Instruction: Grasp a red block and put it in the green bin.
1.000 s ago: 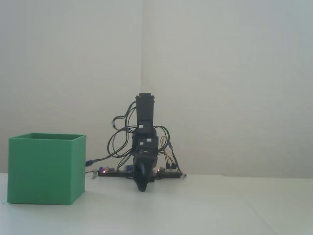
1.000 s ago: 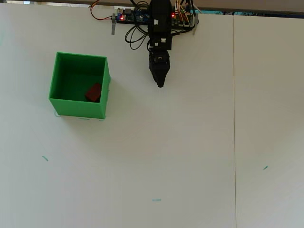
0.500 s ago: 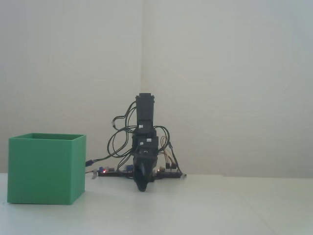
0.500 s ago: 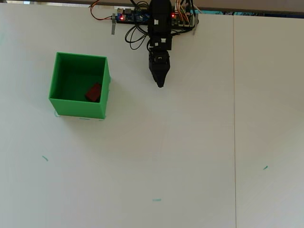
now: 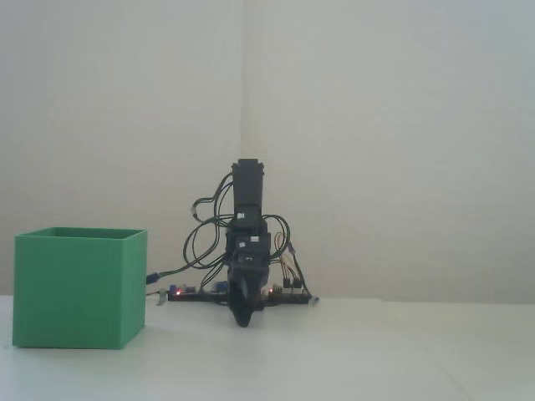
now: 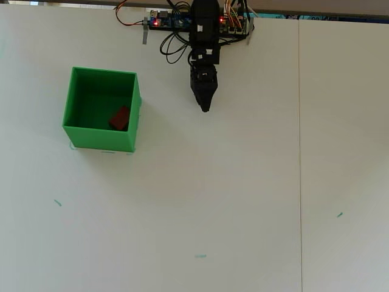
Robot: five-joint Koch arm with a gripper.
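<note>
The red block (image 6: 120, 118) lies tilted on the floor of the green bin (image 6: 77, 134), toward its lower right corner in the overhead view. The fixed view shows only the bin's (image 5: 79, 288) outer walls, so the block is hidden there. My gripper (image 6: 205, 108) hangs folded near the arm's base, well to the right of the bin, its tips drawn to one point and nothing between them. Seen from the fixed view, the gripper (image 5: 242, 322) points down just above the table.
The arm's base board with wires and lit LEDs (image 6: 182, 21) sits at the table's far edge. A seam (image 6: 299, 152) runs down the white table on the right. Small green marks (image 6: 200, 256) dot the surface.
</note>
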